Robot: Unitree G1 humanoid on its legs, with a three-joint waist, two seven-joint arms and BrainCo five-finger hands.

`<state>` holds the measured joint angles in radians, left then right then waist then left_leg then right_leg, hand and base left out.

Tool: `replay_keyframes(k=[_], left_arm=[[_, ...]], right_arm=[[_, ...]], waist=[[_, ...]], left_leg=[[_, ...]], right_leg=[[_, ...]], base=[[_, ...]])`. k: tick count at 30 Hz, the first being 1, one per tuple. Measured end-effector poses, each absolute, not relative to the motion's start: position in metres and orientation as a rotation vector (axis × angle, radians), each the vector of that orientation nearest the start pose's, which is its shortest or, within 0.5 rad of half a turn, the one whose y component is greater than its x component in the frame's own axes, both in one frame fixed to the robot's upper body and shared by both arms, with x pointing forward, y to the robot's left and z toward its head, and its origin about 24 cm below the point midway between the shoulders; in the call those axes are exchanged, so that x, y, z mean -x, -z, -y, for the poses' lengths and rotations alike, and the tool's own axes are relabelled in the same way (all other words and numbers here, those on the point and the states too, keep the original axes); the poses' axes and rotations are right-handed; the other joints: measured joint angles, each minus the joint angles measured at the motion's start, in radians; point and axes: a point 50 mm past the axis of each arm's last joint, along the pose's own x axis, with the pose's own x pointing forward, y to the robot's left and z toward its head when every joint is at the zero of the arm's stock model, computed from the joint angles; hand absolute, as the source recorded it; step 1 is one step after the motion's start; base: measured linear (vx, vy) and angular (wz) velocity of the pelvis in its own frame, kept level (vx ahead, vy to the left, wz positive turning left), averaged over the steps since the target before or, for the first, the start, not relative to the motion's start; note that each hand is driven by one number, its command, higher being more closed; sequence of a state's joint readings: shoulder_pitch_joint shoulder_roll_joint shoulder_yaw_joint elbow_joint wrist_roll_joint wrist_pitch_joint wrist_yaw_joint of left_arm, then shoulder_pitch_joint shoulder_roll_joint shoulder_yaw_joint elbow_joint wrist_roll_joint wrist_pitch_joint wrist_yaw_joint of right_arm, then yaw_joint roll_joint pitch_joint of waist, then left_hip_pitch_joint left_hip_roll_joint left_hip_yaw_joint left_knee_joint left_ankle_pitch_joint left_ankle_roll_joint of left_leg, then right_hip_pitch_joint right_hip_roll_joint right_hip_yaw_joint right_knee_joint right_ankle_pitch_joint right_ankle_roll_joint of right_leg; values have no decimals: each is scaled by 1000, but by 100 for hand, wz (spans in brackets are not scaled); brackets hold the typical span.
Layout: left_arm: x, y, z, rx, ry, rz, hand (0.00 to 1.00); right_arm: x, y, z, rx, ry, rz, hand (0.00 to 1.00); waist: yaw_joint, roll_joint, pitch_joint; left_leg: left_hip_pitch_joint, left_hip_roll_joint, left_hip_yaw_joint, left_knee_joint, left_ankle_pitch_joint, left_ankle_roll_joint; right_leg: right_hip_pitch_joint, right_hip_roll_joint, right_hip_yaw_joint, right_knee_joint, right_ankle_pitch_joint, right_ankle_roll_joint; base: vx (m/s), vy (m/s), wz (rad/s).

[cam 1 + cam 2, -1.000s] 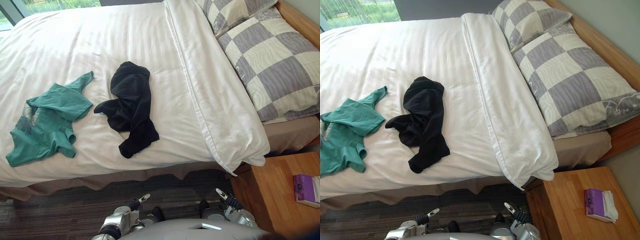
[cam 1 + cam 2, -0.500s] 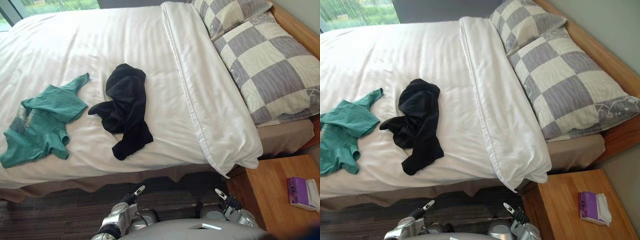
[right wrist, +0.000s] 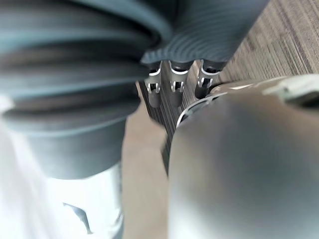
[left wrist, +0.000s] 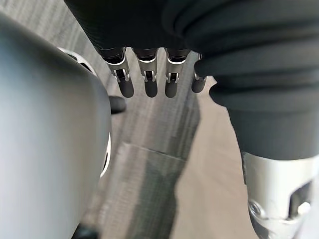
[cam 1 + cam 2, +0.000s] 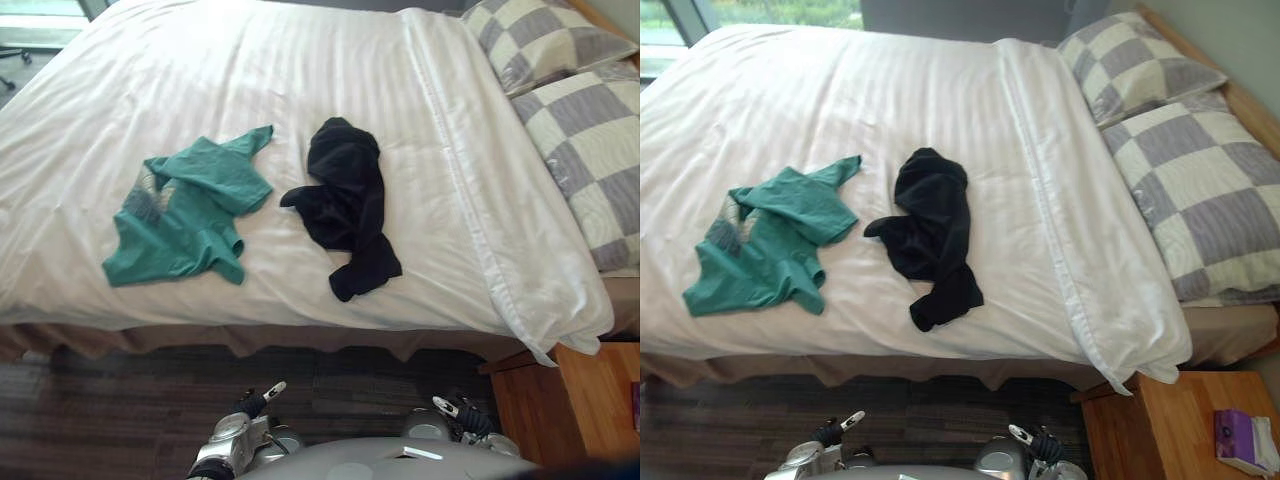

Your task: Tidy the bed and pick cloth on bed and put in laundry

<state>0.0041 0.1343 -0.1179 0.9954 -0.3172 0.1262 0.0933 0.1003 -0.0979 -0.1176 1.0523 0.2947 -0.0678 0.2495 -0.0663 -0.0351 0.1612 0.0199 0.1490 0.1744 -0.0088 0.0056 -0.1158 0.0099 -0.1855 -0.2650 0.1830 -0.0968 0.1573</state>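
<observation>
Camera swung left, crumpled black cloth [image 5: 345, 200], striped duvet [image 5: 250, 90]

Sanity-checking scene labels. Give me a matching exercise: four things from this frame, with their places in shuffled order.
Things:
1. green shirt
2. black cloth
3. pillows
4. purple box

Places:
A. on the nightstand
B. middle of the bed
C. on the bed, to the robot's left of the black cloth
D. head of the bed, on the robot's right

Pairs: 1-C, 2-B, 3-D, 4-A.
</observation>
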Motion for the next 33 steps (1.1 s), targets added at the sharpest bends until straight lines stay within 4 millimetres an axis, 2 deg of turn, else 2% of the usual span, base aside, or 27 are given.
replay_keyframes(k=[1,4,7,9,11,13,15,16,17,18,19,20,21,23,25,27,28,29,31,32,33], left_arm=[[-132,154,-179,33,-149,-1133,0],[-131,155,-165,22,-130,-1158,0],[-128,156,-163,15,-136,-1155,0],[-131,155,-163,19,-139,-1124,0],[-144,149,-162,48,-142,-1046,0],[-146,148,-162,74,-157,-1028,0],[-139,151,-167,86,-186,-1046,0],[-136,152,-171,96,-206,-1050,0],[-133,152,-174,109,-229,-1053,0],[-127,154,-179,126,-263,-1056,0],[-126,154,-179,130,-267,-1057,0],[-123,155,-179,139,-273,-1066,0],[-122,155,-180,150,-279,-1064,0],[-116,155,-193,131,-312,-1074,0],[-115,155,-198,109,-336,-1082,0],[-111,157,-200,98,-358,-1103,0],[-108,158,-200,96,-364,-1130,0],[-99,161,-200,89,-366,-1171,0],[-97,162,-202,60,-347,-1198,0],[-98,161,-202,27,-324,-1208,0],[-98,161,-203,13,-314,-1211,0]], right_arm=[[-101,153,190,-373,76,-937,0],[-120,146,176,-382,-43,-856,0],[-134,143,167,-378,-97,-848,0],[-144,142,166,-381,-94,-865,0],[-154,140,173,-372,-50,-880,0],[-146,145,182,-346,5,-942,0],[-138,149,189,-325,62,-985,0],[-134,149,196,-316,88,-986,0],[-131,149,200,-321,108,-985,0],[-127,149,206,-295,113,-988,0],[-126,149,208,-286,109,-991,0],[-121,150,213,-260,109,-1008,0],[-117,151,215,-246,112,-1014,0],[-104,156,203,-259,105,-1033,0],[-100,158,198,-289,127,-1036,0],[-92,160,199,-301,149,-1050,0],[-94,159,199,-298,145,-1040,0],[-97,158,199,-300,128,-1020,0],[-100,157,192,-303,93,-996,0],[-104,156,184,-307,67,-979,0],[-105,156,179,-314,48,-976,0]], waist=[[4,-10,-7],[4,28,-15],[24,35,-16],[29,34,-4],[27,49,50],[28,58,60],[27,58,59],[29,63,57],[27,68,53],[20,71,52],[19,73,51],[21,84,40],[26,70,25],[17,13,-11],[23,-15,-22],[28,-9,-26],[27,9,-27],[26,23,-39],[27,27,-47],[27,7,-60],[28,5,-60]], left_leg=[[-7,-51,-23,-22,24,10],[4,-69,-46,-57,60,16],[33,-61,-44,-87,77,19],[-27,-66,-40,26,22,32],[-122,-64,-19,244,-37,10],[-145,-74,-14,307,-39,9],[-136,-94,-27,286,-42,13],[-125,-99,-42,301,-75,47],[-125,-80,-56,336,-109,67],[-113,-39,-78,361,-129,62],[-105,-30,-79,355,-130,60],[-89,-21,-89,311,-152,1],[-79,-52,-68,286,-146,14],[-67,-117,-62,194,-110,28],[-49,-138,-76,146,-90,39],[-11,-125,-79,87,-78,46],[15,-95,-73,56,-73,43],[29,-67,-60,27,-62,34],[39,-40,-51,-17,-32,25],[50,-33,-50,-44,4,23],[52,-33,-49,-59,15,22]], right_leg=[[34,11,2,-63,-56,-56],[56,10,0,-79,-56,-54],[66,19,-7,-73,-56,-58],[44,-3,-3,-37,-65,-57],[20,-36,9,39,-93,-46],[17,-67,25,57,-102,-47],[16,-91,40,57,-96,-38],[16,-104,57,51,-86,-29],[15,-107,67,41,-75,-19],[14,-111,97,22,-56,6],[14,-110,102,18,-53,11],[15,-108,116,0,-41,37],[25,-128,133,-36,-22,58],[41,-150,144,-114,35,67],[57,-163,104,-135,79,72],[70,-147,38,-116,110,37],[62,-122,-14,-77,130,-4],[38,-97,-50,-28,143,-25],[-3,-78,-54,37,135,-39],[-10,-68,-53,46,118,-43],[-11,-65,-52,45,104,-47]], base=[[-12,94,64],[-23,39,42],[-61,-13,9],[-102,46,0],[-137,67,2],[-115,123,-5],[-100,150,-19],[-105,174,-35],[-93,273,-63],[-58,204,-54],[-36,284,-51],[18,259,-32],[57,353,-26],[103,209,5],[78,79,26],[47,21,17],[66,-12,3],[77,3,0],[118,-23,7],[118,-53,10],[154,-98,3]])
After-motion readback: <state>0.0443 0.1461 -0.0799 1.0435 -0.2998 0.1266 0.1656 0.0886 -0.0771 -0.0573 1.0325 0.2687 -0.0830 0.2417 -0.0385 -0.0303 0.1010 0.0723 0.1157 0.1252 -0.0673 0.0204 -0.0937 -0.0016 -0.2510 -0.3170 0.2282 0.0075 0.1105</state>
